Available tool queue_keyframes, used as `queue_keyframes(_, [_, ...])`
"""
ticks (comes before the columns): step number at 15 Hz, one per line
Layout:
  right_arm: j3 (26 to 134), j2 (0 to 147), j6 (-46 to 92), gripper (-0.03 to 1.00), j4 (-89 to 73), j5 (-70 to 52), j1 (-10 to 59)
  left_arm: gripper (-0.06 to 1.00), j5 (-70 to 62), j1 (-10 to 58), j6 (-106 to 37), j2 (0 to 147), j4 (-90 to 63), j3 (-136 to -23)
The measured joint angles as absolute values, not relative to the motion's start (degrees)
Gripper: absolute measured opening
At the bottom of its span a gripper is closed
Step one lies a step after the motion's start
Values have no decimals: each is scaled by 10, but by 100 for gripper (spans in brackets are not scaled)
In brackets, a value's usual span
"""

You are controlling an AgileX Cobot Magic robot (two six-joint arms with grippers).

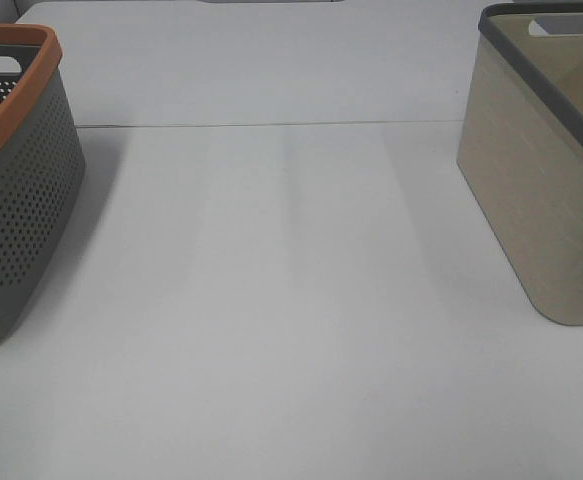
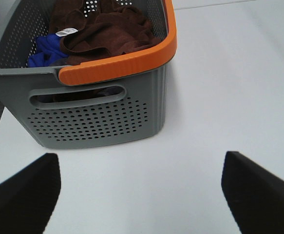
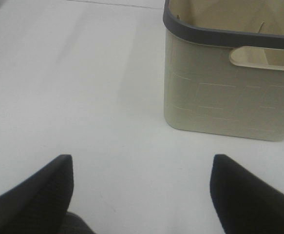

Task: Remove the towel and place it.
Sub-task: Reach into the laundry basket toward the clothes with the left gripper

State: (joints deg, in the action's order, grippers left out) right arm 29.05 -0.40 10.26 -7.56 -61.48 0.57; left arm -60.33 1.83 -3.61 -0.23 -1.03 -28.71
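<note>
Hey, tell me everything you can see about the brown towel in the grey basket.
The towel is a dark reddish-brown, soft, plush-looking cloth, crumpled into loose folds rather than spread flat. A small white tag shows at one edge. It lies inside the grey basket with the orange rim, against a blue cloth. Nothing grips it.

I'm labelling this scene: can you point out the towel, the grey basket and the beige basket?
towel [image 2: 113,30]: left wrist view, crumpled middle folds.
grey basket [image 2: 98,122]: left wrist view, perforated outer wall.
beige basket [image 3: 215,100]: right wrist view, outer side wall.
</note>
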Motion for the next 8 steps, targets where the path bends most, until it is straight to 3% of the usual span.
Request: queue_keyframes(8, [290, -4, 103, 74, -76, -615, 6, 85, -603, 18, -36, -2, -10, -287])
